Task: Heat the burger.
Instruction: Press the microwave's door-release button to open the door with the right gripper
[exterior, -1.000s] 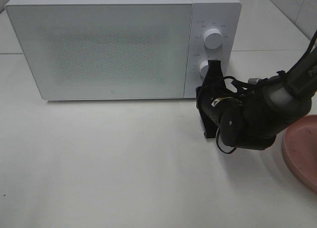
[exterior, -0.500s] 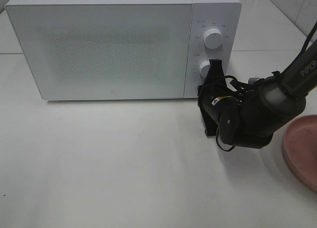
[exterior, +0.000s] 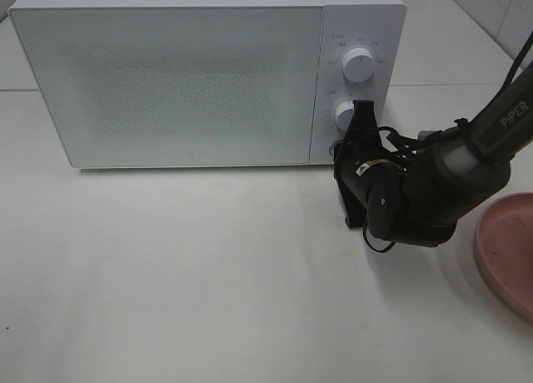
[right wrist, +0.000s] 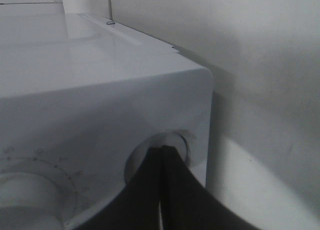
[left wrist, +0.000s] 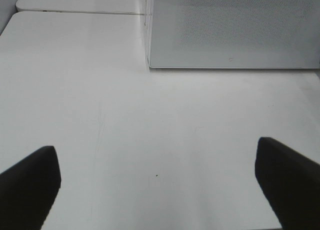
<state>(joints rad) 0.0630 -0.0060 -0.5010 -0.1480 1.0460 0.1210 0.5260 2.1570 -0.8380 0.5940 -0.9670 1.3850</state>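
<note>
The burger is out of view. The white microwave stands at the back of the table with its door closed. My right gripper is shut, and its tips rest against a round button low on the control panel, below the lower knob. In the right wrist view the shut fingertips meet at that button's recess. My left gripper stands open over bare table in front of the microwave's left corner, with nothing between its fingers.
A round pink plate lies at the right edge of the table, partly cut off, with nothing showing on it. An upper knob sits on the panel. The right arm spans the space between plate and microwave.
The right arm's elbow has shifted slightly away from the pink plate. The shut gripper stays against the microwave panel.
</note>
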